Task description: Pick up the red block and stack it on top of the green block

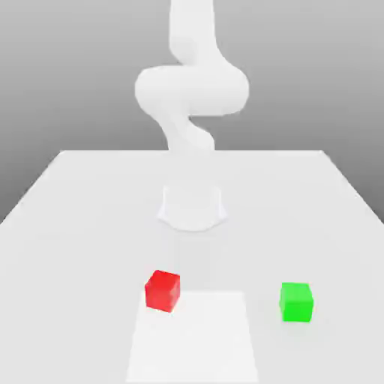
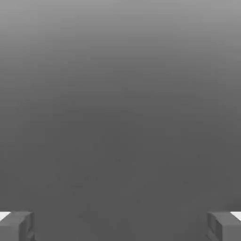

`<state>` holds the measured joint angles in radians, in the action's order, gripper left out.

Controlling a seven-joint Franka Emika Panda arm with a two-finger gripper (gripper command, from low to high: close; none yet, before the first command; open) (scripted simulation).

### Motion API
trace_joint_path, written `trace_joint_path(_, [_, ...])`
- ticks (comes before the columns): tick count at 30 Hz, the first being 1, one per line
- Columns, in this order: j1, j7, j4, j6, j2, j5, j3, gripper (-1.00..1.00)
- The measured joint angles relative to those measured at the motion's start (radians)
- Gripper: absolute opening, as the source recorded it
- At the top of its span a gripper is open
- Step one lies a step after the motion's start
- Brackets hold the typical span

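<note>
Blocks sit on the white table [image 1: 67, 225], both on its near part in the exterior view, well apart from each other. Red block [image 1: 163, 290] lies toward the exterior view's left of centre, turned slightly so one corner faces the camera; it touches or overlaps the far left corner of a brighter white square patch [image 1: 195, 337] on the tabletop. Green block [image 1: 297, 301] rests flat toward the exterior view's right, just clear of that patch's right edge, squarer to the camera. Open bare surface lies between the two cubes and all around them; the green block has more free table out to the right-hand table edge, the red block likewise to the left. Arm [image 1: 191, 90] rises from its round base [image 1: 192, 208] at the table's middle, behind both blocks, with its upper links folded well above the surface. Gripper [image 2: 120, 226] in the hand view: fingers [image 2: 16, 226] stand wide apart at the frame's two lower corners, nothing between them, grey background beyond. Neither block is touched or held.
</note>
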<state>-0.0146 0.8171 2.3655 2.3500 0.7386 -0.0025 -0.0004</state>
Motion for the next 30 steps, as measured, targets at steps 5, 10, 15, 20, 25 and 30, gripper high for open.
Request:
trace_joint_path(5, [-0.034,0.041,0.154,0.119,-0.150,-0.006,-0.003,0.00])
trace_joint_path(10, [-0.066,0.084,0.310,0.237,-0.300,-0.011,-0.011,0.00])
trace_joint_path(15, [-0.101,0.129,0.482,0.370,-0.473,-0.013,-0.021,0.00])
trace_joint_path(20, [-0.113,0.140,0.550,0.587,-0.753,0.006,-0.035,0.00])
trace_joint_path(25, [-0.131,0.126,0.534,0.714,-0.903,0.026,-0.012,-1.00])
trace_joint_path(30, [-0.134,0.129,0.532,0.729,-0.920,0.024,-0.008,-1.00])
